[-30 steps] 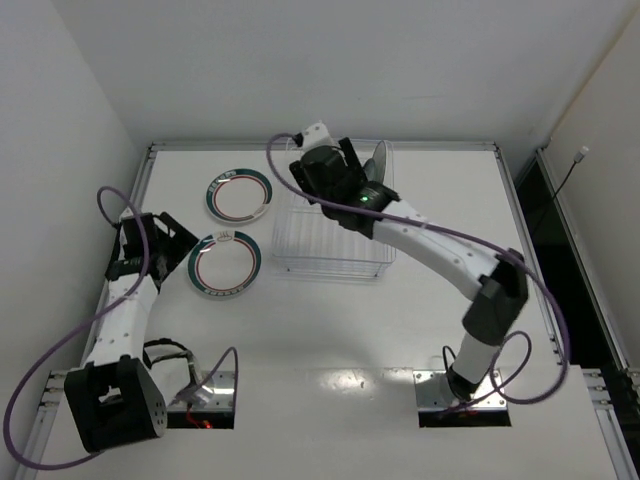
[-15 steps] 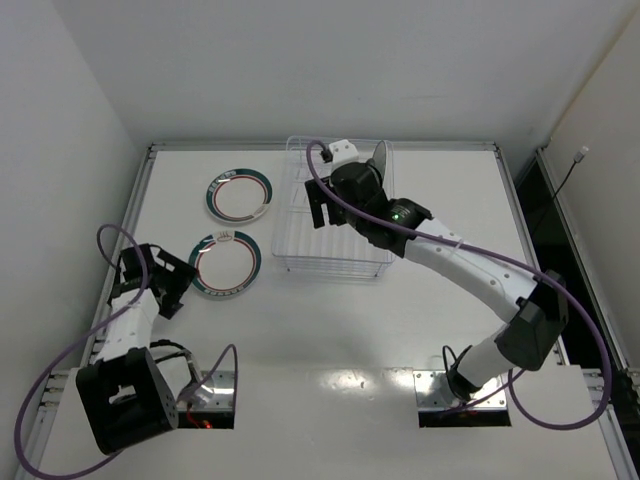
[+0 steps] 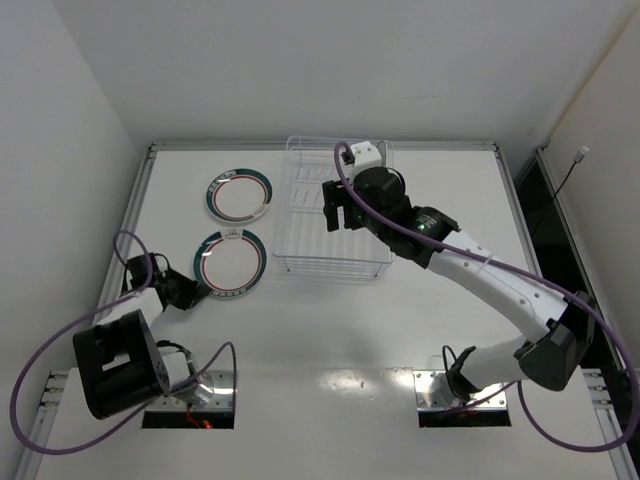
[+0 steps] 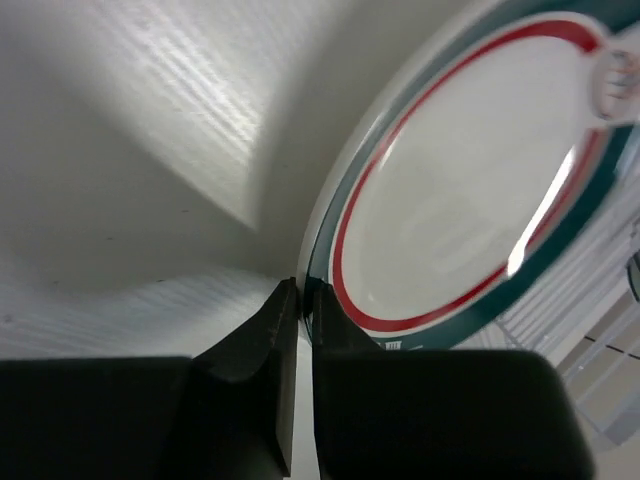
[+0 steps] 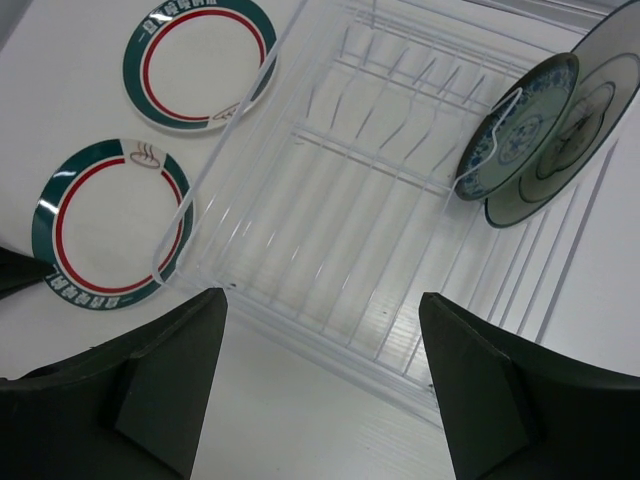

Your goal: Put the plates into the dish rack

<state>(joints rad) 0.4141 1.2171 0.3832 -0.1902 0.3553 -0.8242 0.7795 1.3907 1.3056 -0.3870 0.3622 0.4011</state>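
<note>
Two white plates with teal rims and red rings lie flat left of the clear dish rack: the far plate and the near plate. My left gripper lies low on the table at the near plate's near-left edge. In the left wrist view its fingers are shut on that plate's rim. My right gripper hangs open and empty above the rack. A small teal-patterned plate and a white plate stand upright in the rack's far right end.
White walls close off the table at the back and the left. A raised metal edge runs along the table's far side. The left arm's purple cable loops over the table's left edge.
My left arm has swung down toward the near plate's near edge and its jaws have shut on the rim. My right arm has drawn back to the right, over the rack.
</note>
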